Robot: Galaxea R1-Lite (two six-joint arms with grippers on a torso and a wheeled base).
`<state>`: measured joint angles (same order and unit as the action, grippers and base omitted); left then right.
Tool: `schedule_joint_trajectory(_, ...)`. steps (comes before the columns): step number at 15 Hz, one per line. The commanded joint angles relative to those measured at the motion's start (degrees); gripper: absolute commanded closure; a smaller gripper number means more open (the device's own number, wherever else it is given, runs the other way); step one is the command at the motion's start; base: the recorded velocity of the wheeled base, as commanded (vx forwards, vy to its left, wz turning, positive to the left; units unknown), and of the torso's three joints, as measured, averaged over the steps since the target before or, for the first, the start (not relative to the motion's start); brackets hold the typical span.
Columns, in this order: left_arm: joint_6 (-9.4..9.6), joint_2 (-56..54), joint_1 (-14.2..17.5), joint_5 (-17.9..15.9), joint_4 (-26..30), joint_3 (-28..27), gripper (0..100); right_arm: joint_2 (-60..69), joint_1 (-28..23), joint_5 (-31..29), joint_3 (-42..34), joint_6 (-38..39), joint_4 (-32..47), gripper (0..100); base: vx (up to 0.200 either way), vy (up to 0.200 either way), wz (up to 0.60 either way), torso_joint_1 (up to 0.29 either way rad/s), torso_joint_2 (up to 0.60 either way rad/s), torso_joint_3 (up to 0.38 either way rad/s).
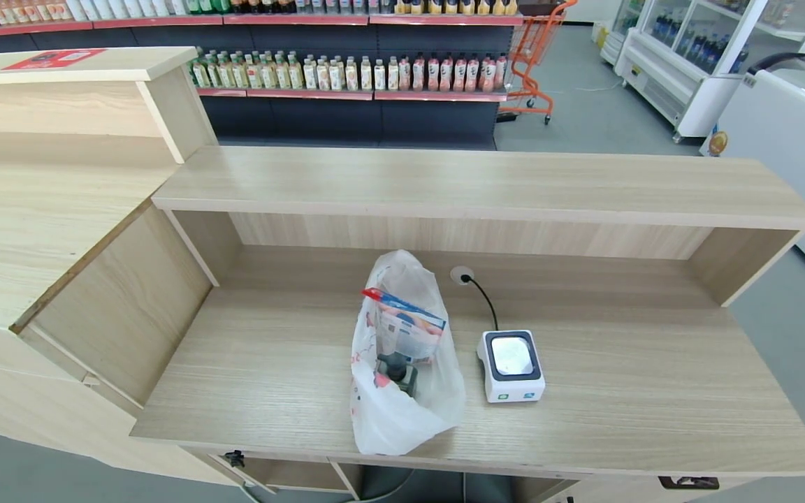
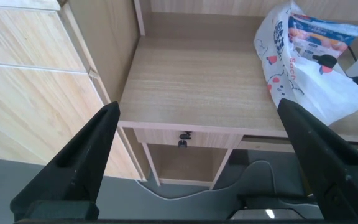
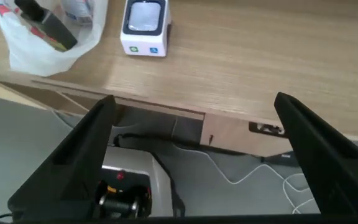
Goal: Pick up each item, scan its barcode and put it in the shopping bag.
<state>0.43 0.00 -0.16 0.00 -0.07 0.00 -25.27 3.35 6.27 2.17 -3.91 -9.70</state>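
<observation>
- Now left fingers (image 2: 82, 165) and right fingers (image 3: 316, 155) gape wide, empty, before the bench (image 1: 654, 391) front edge.
- Bag (image 1: 388, 419) stands just beside the scanner (image 1: 511, 365), packet (image 1: 409, 327) inside.
- Risk: the limp bag could slump if nudged, spilling goods.

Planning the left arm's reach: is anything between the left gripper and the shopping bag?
Nothing visible does. The left gripper, open, sits off the front edge of the counter; only the wooden surface lies between that gripper and the shopping bag.
</observation>
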Motion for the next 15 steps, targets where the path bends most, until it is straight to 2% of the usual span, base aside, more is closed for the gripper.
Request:
schedule_joint_trajectory(1, 0.01, 0.1, 0.0, 0.0, 0.0, 0.0, 0, 22.9, -3.6, 0.0, -2.2, 0.3, 7.6, 0, 0.0, 0.0, 0.0, 0.0, 0.0, 0.0)
schedule_joint_trajectory(4, -0.08, 0.1, 0.0, 0.0, 0.0, 0.0, 0, 25.3, -3.5, -2.8, -2.2, -1.4, 8.7, 0, 0.0, 0.0, 0.0, 0.0, 0.0, 0.0)
schedule_joint_trajectory(14, 0.01, 0.1, 0.0, 0.0, 0.0, 0.0, 0, 25.3, -3.5, -3.0, -2.2, -1.0, 8.9, 0, 0.0, 0.0, 0.0, 0.0, 0.0, 0.0)
schedule_joint_trajectory(15, -0.87, 0.1, 0.0, 0.0, 0.0, 0.0, 0, 25.3, -3.5, -3.0, -2.2, -1.0, 8.9, 0, 0.0, 0.0, 0.0, 0.0, 0.0, 0.0)
